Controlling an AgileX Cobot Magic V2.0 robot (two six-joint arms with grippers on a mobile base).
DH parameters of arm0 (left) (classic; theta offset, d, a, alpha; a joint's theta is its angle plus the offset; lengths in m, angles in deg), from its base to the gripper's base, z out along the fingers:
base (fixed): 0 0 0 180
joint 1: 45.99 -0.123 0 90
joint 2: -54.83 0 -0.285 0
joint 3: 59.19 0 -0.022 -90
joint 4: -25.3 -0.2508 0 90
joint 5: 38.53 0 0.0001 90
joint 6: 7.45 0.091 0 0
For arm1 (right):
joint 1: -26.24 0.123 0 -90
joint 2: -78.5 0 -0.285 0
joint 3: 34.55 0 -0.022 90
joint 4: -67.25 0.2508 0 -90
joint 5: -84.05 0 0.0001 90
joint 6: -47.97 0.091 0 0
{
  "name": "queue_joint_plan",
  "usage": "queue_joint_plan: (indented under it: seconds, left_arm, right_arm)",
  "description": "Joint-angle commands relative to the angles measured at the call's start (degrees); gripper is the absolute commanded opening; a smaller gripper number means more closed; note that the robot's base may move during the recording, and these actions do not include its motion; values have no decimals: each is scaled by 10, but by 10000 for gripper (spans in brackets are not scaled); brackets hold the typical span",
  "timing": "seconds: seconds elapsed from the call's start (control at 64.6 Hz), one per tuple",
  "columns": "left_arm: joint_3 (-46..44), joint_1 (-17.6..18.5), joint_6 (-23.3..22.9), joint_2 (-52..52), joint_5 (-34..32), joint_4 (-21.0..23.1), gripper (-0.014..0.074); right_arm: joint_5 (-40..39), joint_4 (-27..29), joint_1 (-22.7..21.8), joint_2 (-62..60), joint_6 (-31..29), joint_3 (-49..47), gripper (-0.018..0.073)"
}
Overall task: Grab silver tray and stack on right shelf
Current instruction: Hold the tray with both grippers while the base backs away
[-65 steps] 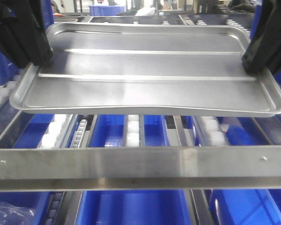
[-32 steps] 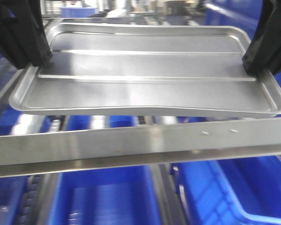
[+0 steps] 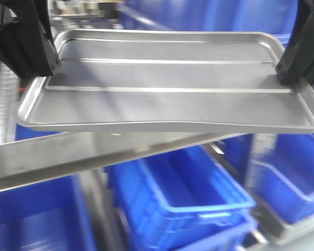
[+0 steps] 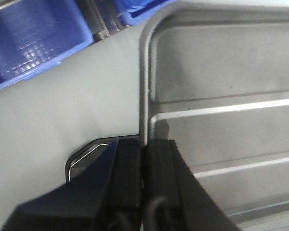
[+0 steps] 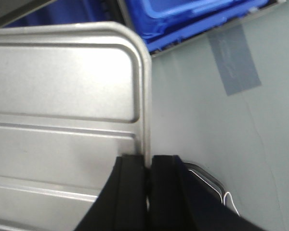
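The biggest change is in the shelf. A second ago its steel rail [image 3: 52,159] lay level across the front view, with white roller lanes behind it. Now the rail slants, low on the left and higher toward the right, and everything under it is smeared with motion. Most of the rollers have gone from sight. Large blue bins [image 3: 183,183] fill the lower frame in their place.

The tray [image 3: 162,94] has hardly moved in the picture over that second, so I judge that the base is turning and taking the load along. It hangs in the air, near level, above the rail and clear of it, resting on nothing.

The left claw [image 3: 49,68] is clamped on the tray's left rim and the right claw [image 3: 288,73] on the right rim. Each wrist view bears this out, with dark jaws closed on either side of the rolled edge [image 4: 144,149] [image 5: 147,163]. Past both tray ends there is grey floor [image 4: 48,120] and bin corners.

For the task, the pickup is done and the carry is under way. With the rail askew to the tray, the tray is probably being carried away from this shelf.
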Motion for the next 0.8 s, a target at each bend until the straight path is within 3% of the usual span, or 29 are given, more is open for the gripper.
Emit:
queue_joint_plan:
  seconds: [0.0,0.789]
  left_arm:
    - [-15,9,2,-17,-26,12,-94]
    - [-15,9,2,-17,-27,-4,-94]
  right_arm:
    - [-42,12,1,-18,-1,-18,57]
    - [-42,12,1,-18,-1,-18,57]
